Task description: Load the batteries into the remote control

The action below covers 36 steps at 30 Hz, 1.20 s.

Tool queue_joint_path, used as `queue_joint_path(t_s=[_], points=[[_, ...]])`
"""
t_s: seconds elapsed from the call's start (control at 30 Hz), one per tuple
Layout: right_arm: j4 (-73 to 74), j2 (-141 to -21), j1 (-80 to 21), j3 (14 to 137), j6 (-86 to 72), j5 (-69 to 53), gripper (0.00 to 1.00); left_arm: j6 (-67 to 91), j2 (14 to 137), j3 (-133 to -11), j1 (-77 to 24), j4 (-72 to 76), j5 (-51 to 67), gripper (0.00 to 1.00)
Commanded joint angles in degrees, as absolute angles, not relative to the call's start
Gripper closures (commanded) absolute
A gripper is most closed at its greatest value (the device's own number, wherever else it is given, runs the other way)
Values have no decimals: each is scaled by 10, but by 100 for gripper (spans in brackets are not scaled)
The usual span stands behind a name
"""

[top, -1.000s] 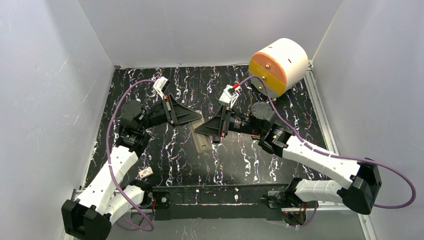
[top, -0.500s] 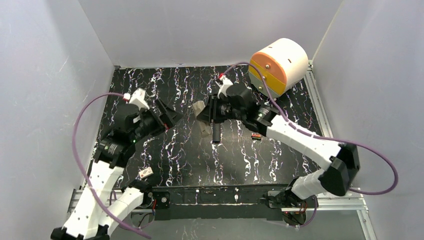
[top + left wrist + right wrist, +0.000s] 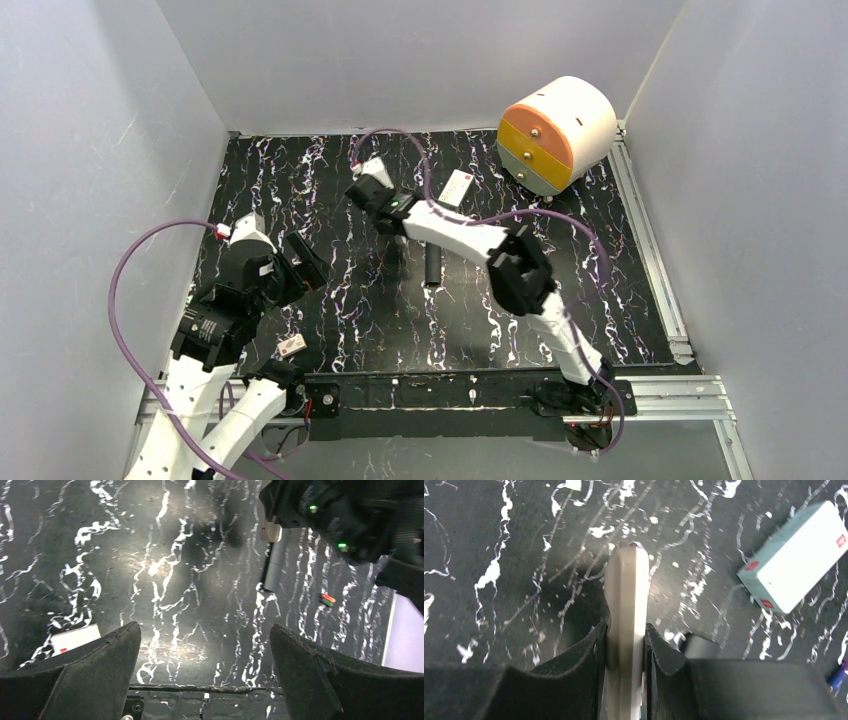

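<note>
The remote control shows edge-on as a greyish-beige oblong above the black marbled table, and my right gripper is shut on its two long sides. In the top view my right gripper reaches over the table's middle back. The left wrist view shows a pale bit of the remote control under that gripper. A green and red battery lies on the table to the right of it. My left gripper hangs wide open and empty over the near left.
A long black bar lies mid-table. A white box with red marks sits at the back, beside an orange and white drum. A small white tag lies near the front edge. A small blue cylinder shows at the right wrist view's edge.
My left gripper has opened wide and drawn back to the near left. My right gripper has carried the remote control toward the back, and the arm has stretched across the table.
</note>
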<state>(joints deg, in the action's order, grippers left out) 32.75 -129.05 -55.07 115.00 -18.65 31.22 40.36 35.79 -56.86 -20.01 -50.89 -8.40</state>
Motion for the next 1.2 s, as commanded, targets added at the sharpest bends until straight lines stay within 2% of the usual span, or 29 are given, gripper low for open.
queue_joint_path(t_s=[0.0, 0.1, 0.27, 0.4, 0.53, 0.67, 0.83, 0.93, 1.03, 1.17], points=[[437, -1396, -584, 1319, -126, 466, 96, 415, 344, -557, -200, -552, -161, 2], [443, -1436, -589, 1357, -98, 484, 94, 409, 337, -562, -200, -562, -187, 2], [400, -1419, -597, 1281, -68, 483, 87, 413, 335, -579, -200, -595, -268, 2], [417, -1440, -601, 1290, -58, 478, 79, 410, 336, -577, -200, -589, -268, 2], [442, -1447, -607, 1303, -54, 433, 59, 391, 345, -577, -200, -574, -252, 1], [419, -1398, -607, 1267, -77, 361, 42, 375, 355, -581, -200, -563, -246, 2], [398, -1320, -595, 1244, -121, 272, 30, 372, 358, -585, -200, -555, -243, 2], [355, -1227, -588, 1155, -146, 243, 25, 372, 358, -583, -200, -547, -233, 1], [291, -1137, -573, 1015, -187, 239, 22, 376, 354, -575, -200, -540, -223, 2], [255, -1047, -531, 881, -261, 212, 21, 381, 351, -565, -200, -528, -211, 2]])
